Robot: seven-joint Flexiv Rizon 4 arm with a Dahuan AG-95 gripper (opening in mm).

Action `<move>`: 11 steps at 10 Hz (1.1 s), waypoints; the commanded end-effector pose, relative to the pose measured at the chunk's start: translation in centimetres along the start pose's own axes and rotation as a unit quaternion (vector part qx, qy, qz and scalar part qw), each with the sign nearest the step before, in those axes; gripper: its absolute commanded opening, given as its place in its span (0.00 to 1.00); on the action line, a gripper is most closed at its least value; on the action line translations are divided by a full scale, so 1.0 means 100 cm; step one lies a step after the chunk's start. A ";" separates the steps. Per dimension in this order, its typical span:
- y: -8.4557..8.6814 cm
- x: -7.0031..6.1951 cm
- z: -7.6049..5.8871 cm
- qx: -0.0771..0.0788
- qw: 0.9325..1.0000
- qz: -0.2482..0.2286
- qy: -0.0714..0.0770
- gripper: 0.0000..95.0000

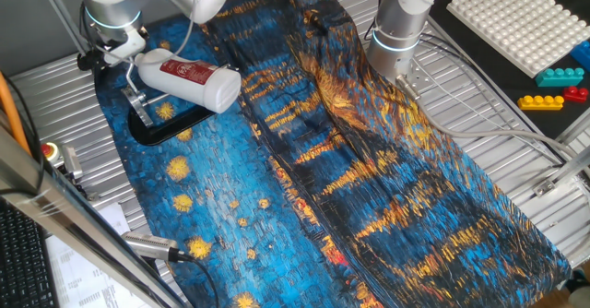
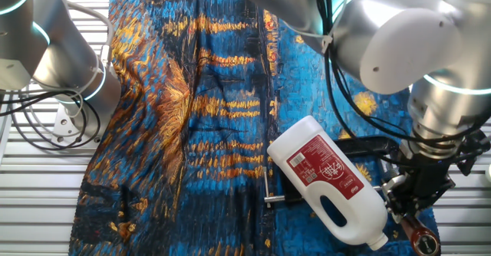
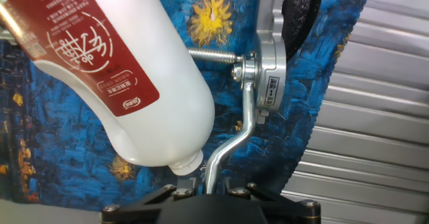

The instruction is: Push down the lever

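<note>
Lever (image 1: 132,102) first: from one fixed view I can only make out a bit of silver metal at the left end of the black clamp base (image 1: 171,125), which sits on the blue painted cloth (image 1: 304,160). A white bottle with a red label (image 1: 187,79) lies across the clamp, and the gripper (image 1: 118,48) hangs over that same corner, its fingers hidden behind the wrist.

From the other fixed view, the bottle (image 2: 331,179) lies tilted over the black base (image 2: 368,146). The gripper (image 2: 410,202) comes down at the bottle's right end, near its cap. Just below it a red-brown tip (image 2: 420,237) pokes out toward the frame's bottom edge. I cannot tell from here how far apart the fingers stand.

Looking along the hand view, the lever (image 3: 231,147) shows as a bent silver bar running from the clamp's metal bracket (image 3: 268,83) down toward the gripper (image 3: 213,192) at the bottom edge. The bottle (image 3: 120,70) lies just to its left, its neck close to the bar. The fingertips show at the bottom edge, close on either side of the bar.
</note>
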State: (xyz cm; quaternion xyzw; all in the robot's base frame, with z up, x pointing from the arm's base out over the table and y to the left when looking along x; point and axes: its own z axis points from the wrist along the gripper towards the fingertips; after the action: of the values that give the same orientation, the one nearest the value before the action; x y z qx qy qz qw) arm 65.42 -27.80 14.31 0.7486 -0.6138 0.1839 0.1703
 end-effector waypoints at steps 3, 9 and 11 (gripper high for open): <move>0.000 0.001 0.003 -0.011 1.000 0.011 -0.007 0.00; 0.000 0.000 0.003 -0.019 1.000 0.017 -0.010 0.00; -0.001 -0.001 0.002 -0.023 0.999 0.021 -0.010 0.00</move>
State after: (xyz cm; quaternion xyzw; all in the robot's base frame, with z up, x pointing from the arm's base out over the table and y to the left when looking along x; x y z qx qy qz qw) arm 65.40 -27.90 14.11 0.7331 -0.6349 0.1686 0.1761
